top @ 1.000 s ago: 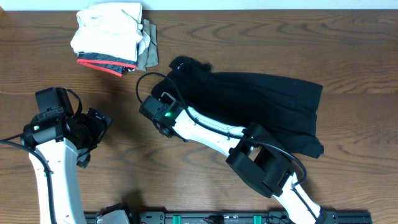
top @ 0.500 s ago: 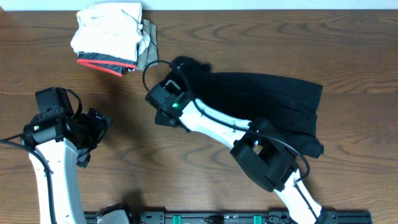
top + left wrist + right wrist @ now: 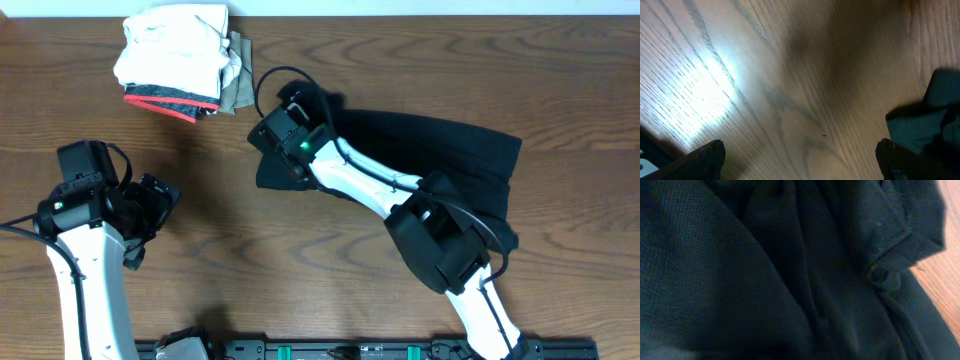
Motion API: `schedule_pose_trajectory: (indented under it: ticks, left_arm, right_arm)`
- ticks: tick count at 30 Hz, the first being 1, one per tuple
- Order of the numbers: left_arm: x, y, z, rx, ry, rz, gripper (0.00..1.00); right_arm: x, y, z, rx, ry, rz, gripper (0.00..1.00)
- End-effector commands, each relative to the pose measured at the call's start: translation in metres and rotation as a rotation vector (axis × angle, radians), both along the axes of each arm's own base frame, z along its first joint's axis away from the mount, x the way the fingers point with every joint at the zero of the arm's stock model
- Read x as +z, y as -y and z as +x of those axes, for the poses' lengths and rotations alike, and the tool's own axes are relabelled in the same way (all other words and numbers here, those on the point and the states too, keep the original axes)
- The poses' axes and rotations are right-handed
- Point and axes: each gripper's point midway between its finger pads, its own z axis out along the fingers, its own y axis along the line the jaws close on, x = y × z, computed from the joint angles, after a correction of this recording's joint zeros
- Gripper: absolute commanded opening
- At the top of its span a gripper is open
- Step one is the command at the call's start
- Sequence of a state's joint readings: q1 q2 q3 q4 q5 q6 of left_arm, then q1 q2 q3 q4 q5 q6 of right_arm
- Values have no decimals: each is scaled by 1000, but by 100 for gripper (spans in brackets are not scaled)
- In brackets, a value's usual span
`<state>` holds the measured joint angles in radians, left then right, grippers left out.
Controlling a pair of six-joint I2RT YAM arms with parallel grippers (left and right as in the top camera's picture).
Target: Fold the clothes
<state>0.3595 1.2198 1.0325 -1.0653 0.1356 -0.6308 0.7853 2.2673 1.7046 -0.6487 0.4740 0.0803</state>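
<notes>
**Shirt lying across brown wood while right arm is reaching over it**

Wood grain is running side to side across the brown tabletop, and a lamp is throwing a bright patch on it in the left wrist view. Along the nearest edge a black rail with green fittings is showing.

At near left, the left pincer is hovering over bare wood with its fingers spread wide, holding nothing.

Further back, the black shirt is lying right of centre, bunched at its left end. The right arm is stretching diagonally over it, and the right pincer is sitting at that bunched end. Its wrist camera is showing mostly dark mesh cloth, so whether the fingers are pinching anything cannot be told.

At far left a stack of folded garments is resting, white on top, red-trimmed grey below. A pale strip is edging the tabletop's far side.

Compared with a second ago, the right wrist is sitting further back and slightly rightward, closer to the bunch. The left arm and the stack are sitting where they were.
</notes>
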Motion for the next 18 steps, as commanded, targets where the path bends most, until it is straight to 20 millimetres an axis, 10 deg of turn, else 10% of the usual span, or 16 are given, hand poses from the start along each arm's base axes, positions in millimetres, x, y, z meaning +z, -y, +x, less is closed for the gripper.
schedule_pose_trajectory:
  ticks: [1,7,18]
  left_arm:
    - [-1,-1,0,-3,-3,-1,98]
    - [-1,1,0,-54,0,3,98]
    - [4,50,21,-285,76,-68,98]
  right_arm:
    - [17,-5,5,-31,-7,101,47]
    - [27,34,19,-243,40,111,45]
    - [117,100,35,-488,113,249,46]
